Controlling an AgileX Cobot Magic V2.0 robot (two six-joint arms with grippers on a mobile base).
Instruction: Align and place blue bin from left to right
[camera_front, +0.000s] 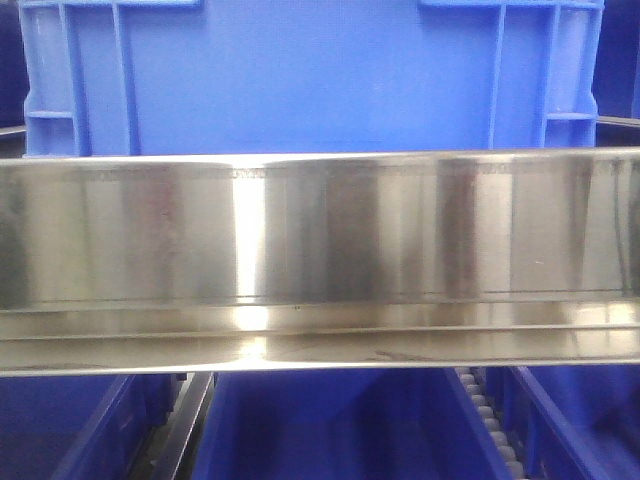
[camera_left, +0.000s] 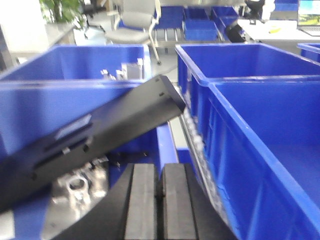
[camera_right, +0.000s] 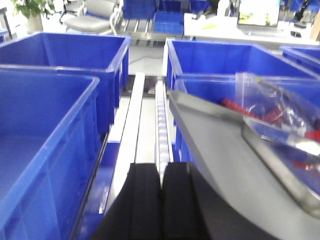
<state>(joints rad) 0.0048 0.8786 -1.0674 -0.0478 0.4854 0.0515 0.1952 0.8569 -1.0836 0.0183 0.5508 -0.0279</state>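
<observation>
The blue bin (camera_front: 310, 80) fills the top of the front view. It is a ribbed crate with a flat middle panel, standing behind a steel beam (camera_front: 320, 250) that hides its lower part. Neither gripper shows in that view. In the left wrist view my left gripper (camera_left: 160, 172) is shut with nothing between its pads, hanging over the gap between blue tubs. My right gripper (camera_right: 161, 170) is also shut and empty, above a roller track (camera_right: 160, 115) between tubs.
A tilted black slab (camera_left: 100, 130) crosses a left tub holding metal parts (camera_left: 75, 185). Open blue tubs (camera_left: 260, 125) (camera_right: 45, 130) flank both grippers. A grey tray (camera_right: 215, 145) and a plastic bag of red parts (camera_right: 270, 107) lie at the right. More tubs (camera_front: 330, 430) sit below the beam.
</observation>
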